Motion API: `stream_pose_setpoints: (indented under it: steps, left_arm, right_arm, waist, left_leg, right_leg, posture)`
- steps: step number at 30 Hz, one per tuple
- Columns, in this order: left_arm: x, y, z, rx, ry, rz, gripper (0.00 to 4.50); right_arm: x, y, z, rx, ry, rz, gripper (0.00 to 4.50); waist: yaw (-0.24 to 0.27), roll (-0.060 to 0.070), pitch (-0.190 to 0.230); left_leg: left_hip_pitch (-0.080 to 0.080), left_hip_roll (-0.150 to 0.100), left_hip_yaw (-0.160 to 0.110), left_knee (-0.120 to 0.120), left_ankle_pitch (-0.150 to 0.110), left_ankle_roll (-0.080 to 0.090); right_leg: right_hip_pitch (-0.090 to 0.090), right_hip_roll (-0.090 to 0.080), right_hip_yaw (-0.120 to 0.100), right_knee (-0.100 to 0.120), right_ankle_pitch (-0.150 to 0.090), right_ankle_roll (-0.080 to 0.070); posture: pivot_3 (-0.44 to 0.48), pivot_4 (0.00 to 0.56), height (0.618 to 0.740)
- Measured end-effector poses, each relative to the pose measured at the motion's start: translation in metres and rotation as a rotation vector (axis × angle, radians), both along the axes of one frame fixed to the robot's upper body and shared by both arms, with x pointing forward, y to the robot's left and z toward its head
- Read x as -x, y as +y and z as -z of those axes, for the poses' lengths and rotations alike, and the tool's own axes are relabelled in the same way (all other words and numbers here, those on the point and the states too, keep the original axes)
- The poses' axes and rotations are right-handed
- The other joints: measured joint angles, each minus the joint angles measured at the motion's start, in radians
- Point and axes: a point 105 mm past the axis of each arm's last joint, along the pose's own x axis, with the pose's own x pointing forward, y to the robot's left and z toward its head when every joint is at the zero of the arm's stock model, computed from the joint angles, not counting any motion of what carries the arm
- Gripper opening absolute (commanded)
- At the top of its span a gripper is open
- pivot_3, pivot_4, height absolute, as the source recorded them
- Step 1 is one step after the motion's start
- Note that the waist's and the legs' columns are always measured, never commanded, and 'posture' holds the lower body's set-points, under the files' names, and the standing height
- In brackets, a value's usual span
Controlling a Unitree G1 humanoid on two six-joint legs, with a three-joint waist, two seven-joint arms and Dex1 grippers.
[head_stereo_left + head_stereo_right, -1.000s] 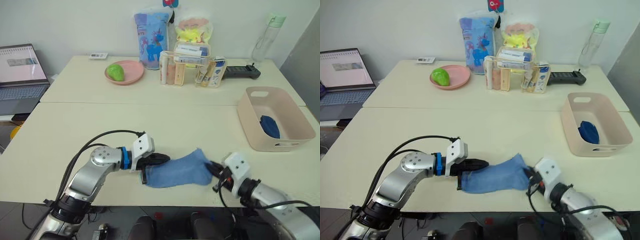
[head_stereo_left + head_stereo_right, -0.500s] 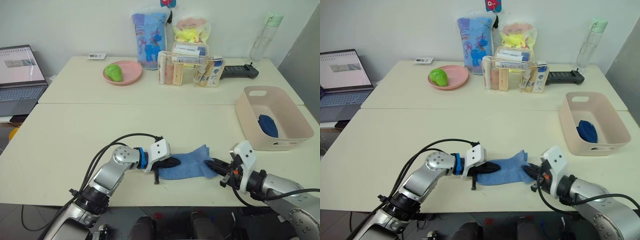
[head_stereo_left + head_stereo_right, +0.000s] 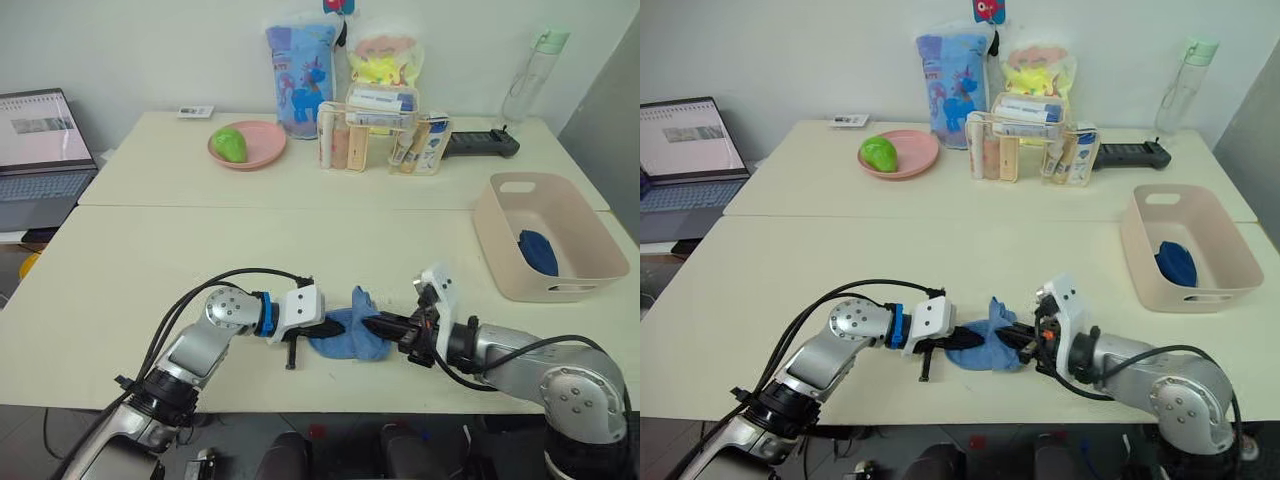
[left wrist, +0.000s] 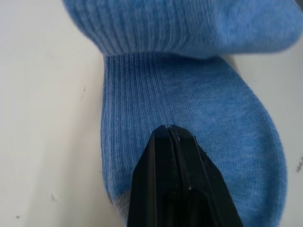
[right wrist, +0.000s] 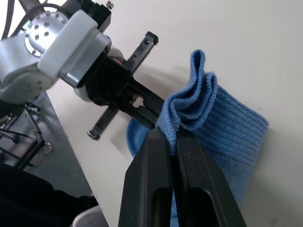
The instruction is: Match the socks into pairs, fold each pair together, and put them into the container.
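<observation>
Light blue socks (image 3: pixel 348 335) lie doubled over near the table's front edge. My right gripper (image 3: pixel 374 324) is shut on their raised cuff end (image 5: pixel 189 111), holding it folded back over the rest. My left gripper (image 3: pixel 326 327) is shut, its fingertips (image 4: pixel 169 131) resting on top of the flat toe part of the socks (image 4: pixel 189 113). The pale pink container (image 3: pixel 500 240) stands at the right side of the table with a dark navy sock bundle (image 3: pixel 538 251) inside it.
At the back stand a pink plate (image 3: pixel 262 150) holding a green object (image 3: pixel 230 143), a clear organiser (image 3: pixel 380 132), a blue pouch (image 3: pixel 302 65), a bottle (image 3: pixel 527 75) and a black remote (image 3: pixel 482 146). A laptop (image 3: pixel 40 150) sits at the far left.
My right gripper has carried the cuff end of the light blue socks leftward toward my left gripper, so the stretched-out socks are now folded over. The left gripper stayed on the toe end.
</observation>
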Motion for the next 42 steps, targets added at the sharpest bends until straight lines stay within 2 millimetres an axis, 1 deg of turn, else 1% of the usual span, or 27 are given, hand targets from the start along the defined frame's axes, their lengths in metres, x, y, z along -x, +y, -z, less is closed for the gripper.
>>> stream_pose_setpoints:
  steps: [1, 5, 8, 11, 14, 15, 17, 19, 21, 22, 25, 27, 29, 30, 31, 33, 36, 37, 38, 42]
  left_arm:
    - [-0.003, -0.001, 0.000, 0.005, -0.008, 0.000, 0.00]
    - [-0.007, -0.004, -0.001, 0.018, -0.020, -0.002, 0.00]
    - [-0.007, -0.003, -0.002, 0.010, -0.041, 0.010, 0.00]
    - [-0.008, 0.000, -0.003, 0.014, -0.027, -0.008, 0.00]
    - [-0.012, 0.014, -0.008, 0.025, 0.012, -0.069, 0.00]
    - [-0.015, 0.021, -0.011, 0.042, 0.042, -0.110, 0.00]
    - [-0.021, 0.039, -0.024, 0.090, 0.104, -0.198, 0.00]
    - [-0.024, 0.052, -0.041, 0.131, 0.122, -0.247, 0.00]
    - [-0.026, 0.054, -0.055, 0.152, 0.104, -0.250, 0.00]
    - [-0.026, 0.051, -0.061, 0.164, 0.104, -0.242, 0.00]
    - [-0.022, 0.041, -0.079, 0.193, 0.084, -0.187, 0.00]
    - [-0.009, 0.029, -0.086, 0.187, 0.071, -0.100, 0.00]
    - [0.006, 0.016, -0.082, 0.166, 0.081, -0.020, 0.00]
    - [0.011, 0.012, -0.079, 0.160, 0.093, 0.004, 0.00]
    - [0.014, 0.011, -0.073, 0.147, 0.101, 0.018, 0.00]
    - [0.018, 0.009, -0.056, 0.091, 0.089, 0.038, 0.00]
    - [0.013, 0.011, -0.025, -0.001, 0.036, 0.028, 0.00]
    - [0.011, 0.014, -0.018, -0.028, 0.020, 0.025, 0.00]
    - [0.010, 0.015, -0.014, -0.043, 0.000, 0.029, 0.00]
    - [0.011, 0.016, -0.013, -0.047, -0.045, 0.052, 0.00]
  right_arm:
    - [-0.003, 0.003, 0.004, 0.002, 0.024, 0.015, 0.01]
    - [-0.006, 0.011, 0.018, 0.030, 0.085, 0.021, 0.01]
    - [-0.012, 0.015, 0.021, 0.035, 0.086, 0.053, 0.81]
    - [-0.013, 0.016, 0.016, 0.020, 0.072, 0.052, 1.83]
    - [-0.012, 0.009, 0.007, -0.014, 0.063, 0.049, 2.79]
    - [-0.012, 0.006, 0.001, -0.037, 0.052, 0.045, 3.11]
    - [-0.013, -0.005, -0.013, -0.054, 0.000, 0.052, 3.11]
    - [-0.014, -0.014, -0.020, -0.067, -0.030, 0.069, 3.11]
    - [-0.014, -0.014, -0.023, -0.084, -0.046, 0.073, 2.69]
    - [-0.015, -0.014, -0.023, -0.050, -0.071, 0.072, 2.51]
    - [-0.018, -0.012, -0.019, 0.052, -0.147, 0.063, 1.53]
    - [-0.020, -0.005, -0.012, 0.104, -0.186, 0.038, 0.84]
    - [-0.022, 0.002, -0.003, 0.138, -0.207, 0.009, 0.13]
    - [-0.023, 0.004, 0.001, 0.151, -0.211, 0.002, 0.02]
    - [-0.025, 0.005, 0.005, 0.166, -0.216, 0.001, 0.02]
    - [-0.032, 0.007, 0.017, 0.203, -0.215, 0.007, 0.02]
    - [-0.044, 0.007, 0.039, 0.297, -0.215, 0.028, 0.02]
    - [-0.047, 0.009, 0.039, 0.299, -0.231, 0.036, 0.02]
    - [-0.049, 0.011, 0.039, 0.295, -0.240, 0.046, 0.02]
    - [-0.053, 0.016, 0.039, 0.287, -0.276, 0.055, 0.02]
  waist:
    - [0.000, 0.000, 0.000]
    - [-0.001, 0.001, -0.001]
    - [-0.001, 0.001, -0.001]
    - [-0.001, 0.001, -0.001]
    - [-0.003, 0.001, -0.001]
    - [-0.004, 0.001, 0.000]
    - [-0.005, 0.001, 0.001]
    - [-0.006, 0.001, 0.001]
    - [-0.005, 0.002, 0.001]
    - [-0.004, 0.002, 0.001]
    - [-0.004, 0.002, 0.002]
    - [-0.004, 0.002, 0.002]
    - [-0.007, 0.002, 0.002]
    - [-0.009, 0.002, 0.002]
    - [-0.009, 0.002, 0.002]
    - [-0.009, 0.002, 0.002]
    - [-0.006, 0.002, 0.002]
    - [-0.006, 0.002, 0.002]
    - [-0.006, 0.002, 0.002]
    - [-0.003, 0.002, 0.002]
  left_leg:
    - [0.000, 0.000, 0.000, 0.000, 0.000, 0.000]
    - [0.000, 0.000, 0.000, 0.000, 0.000, 0.000]
    - [0.000, 0.000, 0.000, 0.000, 0.000, 0.000]
    - [0.000, 0.000, 0.000, 0.000, 0.000, 0.000]
    - [0.000, 0.000, -0.001, 0.000, 0.000, 0.000]
    - [0.000, 0.000, -0.001, 0.000, 0.000, 0.000]
    - [-0.001, 0.000, -0.001, 0.000, 0.000, 0.000]
    - [-0.001, 0.000, -0.002, 0.000, 0.000, 0.000]
    - [-0.002, 0.000, -0.002, -0.001, 0.000, 0.000]
    - [-0.002, 0.000, -0.002, 0.000, 0.000, 0.000]
    - [-0.002, 0.000, -0.001, 0.000, 0.000, 0.000]
    - [-0.002, 0.000, -0.002, -0.001, 0.000, 0.000]
    - [-0.002, 0.000, -0.001, -0.001, 0.000, 0.000]
    - [-0.002, 0.000, -0.001, -0.001, 0.000, 0.000]
    - [-0.002, 0.000, -0.002, 0.000, 0.000, 0.000]
    - [-0.001, 0.000, -0.001, -0.001, 0.000, 0.000]
    - [-0.002, 0.000, -0.001, 0.000, 0.000, 0.000]
    - [-0.002, 0.000, -0.001, 0.000, 0.000, 0.000]
    - [-0.002, 0.000, -0.001, 0.000, 0.000, 0.000]
    - [-0.002, 0.000, -0.001, 0.000, 0.000, 0.000]
  right_leg:
    - [0.000, 0.000, 0.000, 0.000, 0.000, 0.000]
    - [0.000, 0.000, 0.000, 0.000, 0.000, 0.000]
    - [0.000, 0.000, 0.000, 0.001, 0.000, 0.000]
    - [-0.001, 0.000, 0.000, 0.001, 0.000, 0.000]
    - [-0.001, 0.000, 0.000, 0.001, 0.000, 0.000]
    - [-0.001, 0.000, 0.000, 0.001, 0.000, 0.000]
    - [-0.002, 0.000, -0.001, 0.001, 0.000, 0.000]
    - [-0.001, 0.000, -0.002, 0.000, 0.000, 0.000]
    - [-0.001, 0.000, -0.002, 0.000, 0.000, 0.000]
    - [-0.002, 0.000, -0.002, 0.000, 0.000, 0.000]
    - [-0.001, 0.000, -0.001, -0.001, 0.000, 0.000]
    - [-0.002, 0.000, -0.001, -0.001, 0.000, 0.000]
    - [-0.002, 0.001, -0.001, -0.001, 0.000, 0.000]
    - [-0.002, 0.001, -0.001, -0.001, 0.000, 0.000]
    - [-0.002, 0.001, -0.001, 0.000, 0.000, 0.000]
    - [-0.001, 0.001, -0.001, 0.000, 0.000, 0.000]
    - [-0.002, 0.001, -0.001, 0.000, 0.000, 0.000]
    - [-0.002, 0.001, -0.001, 0.000, 0.000, 0.000]
    - [-0.002, 0.001, -0.001, 0.000, 0.000, 0.000]
    - [-0.002, 0.000, -0.001, 0.000, 0.000, 0.000]
  posture:
    - [0.000, 0.150, 0.703]
    - [0.000, 0.150, 0.703]
    - [0.000, 0.150, 0.703]
    - [0.000, 0.150, 0.703]
    - [0.000, 0.150, 0.703]
    - [0.000, 0.150, 0.703]
    - [0.000, 0.150, 0.703]
    - [0.000, 0.150, 0.703]
    - [0.000, 0.150, 0.703]
    - [0.000, 0.150, 0.703]
    - [0.000, 0.150, 0.703]
    - [0.000, 0.150, 0.703]
    - [0.000, 0.150, 0.703]
    - [0.000, 0.150, 0.703]
    - [0.000, 0.150, 0.703]
    - [0.000, 0.150, 0.703]
    - [0.000, 0.150, 0.703]
    - [0.000, 0.150, 0.703]
    - [0.000, 0.150, 0.703]
    - [0.000, 0.150, 0.703]
